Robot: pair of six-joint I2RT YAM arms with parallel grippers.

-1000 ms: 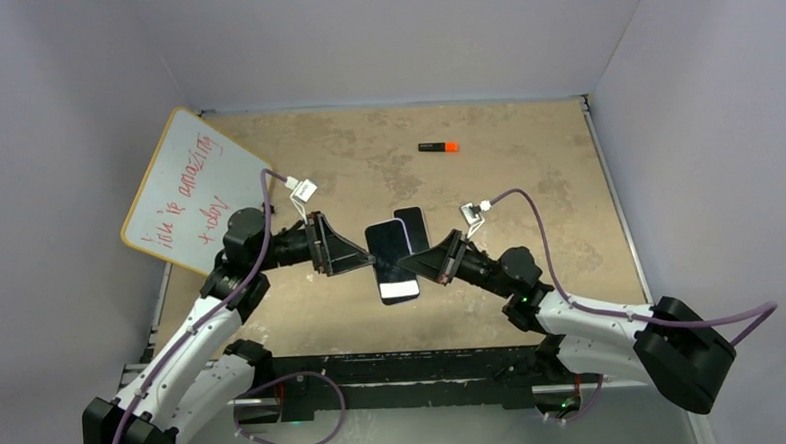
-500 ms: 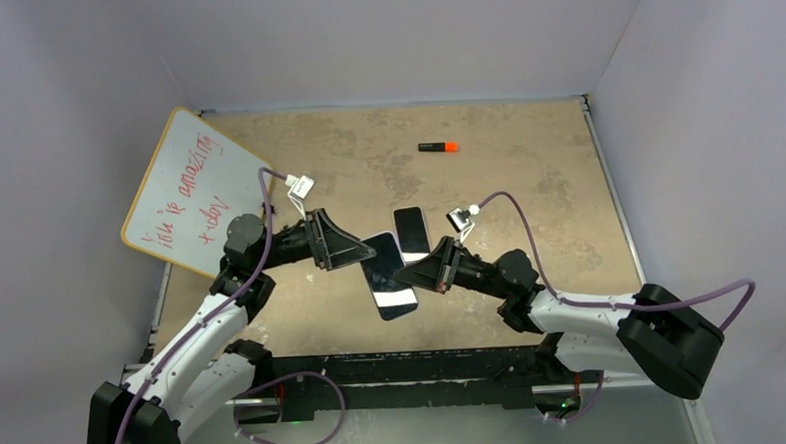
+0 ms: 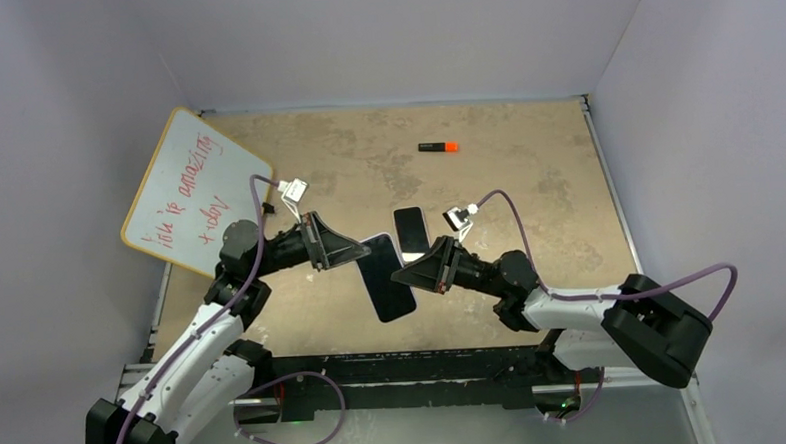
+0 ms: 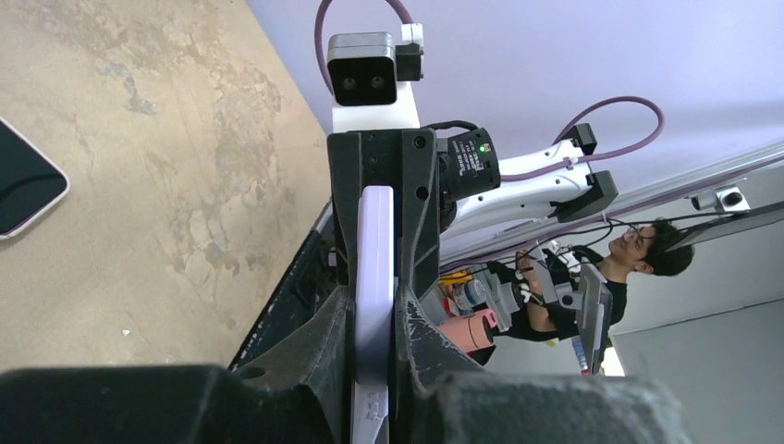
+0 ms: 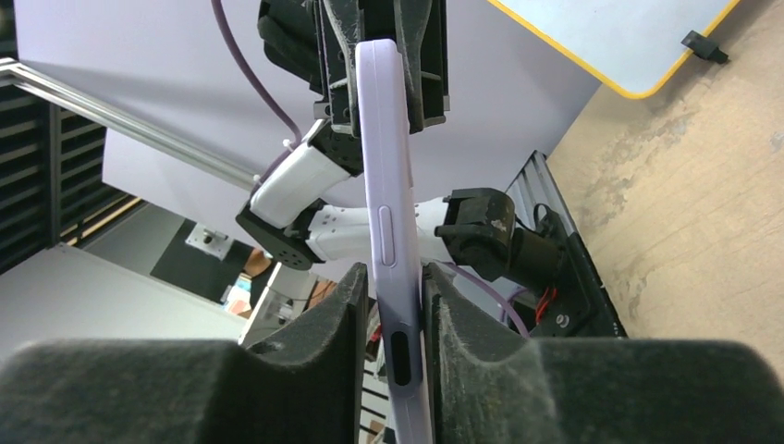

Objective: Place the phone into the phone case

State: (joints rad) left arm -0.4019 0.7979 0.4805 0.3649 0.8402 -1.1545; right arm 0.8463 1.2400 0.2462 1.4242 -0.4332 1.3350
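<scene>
Top external view gives you both arms meeting over the middle of the table [image 3: 547, 175], with a lilac phone case [image 3: 385, 282] carried between them, clear of the surface. From above the case reads as a dark slab tilted on a diagonal, its upper end toward the left arm and its lower end hanging toward the near edge.

Your left gripper [image 3: 362, 255] has the upper left part of the case. In the left wrist view its fingers [image 4: 335, 324] press on both faces of the case [image 4: 374, 259], seen edge-on as a pale lilac strip, so this gripper is clamped on it.

Your right gripper [image 3: 399, 275] meets the case from the opposite side. In the right wrist view the case [image 5: 388, 166] runs straight up between the two pads [image 5: 347, 314], its side button and a slot visible on the edge. The pads lie close to both faces and are still closing, so it is not gripping the case yet. At the far end of that strip you can see the left gripper [image 5: 384, 55] on the case.

Your phone [image 3: 410, 231] lies flat on the table just beyond the held case, screen dark, with a pale rim. It shows again at the left edge of the left wrist view [image 4: 23, 185]. Neither gripper touches it, and it is not in the case.

A whiteboard [image 3: 182, 191] with red writing leans at the left wall, and a black marker with an orange cap [image 3: 438, 147] lies well apart near the far side.
</scene>
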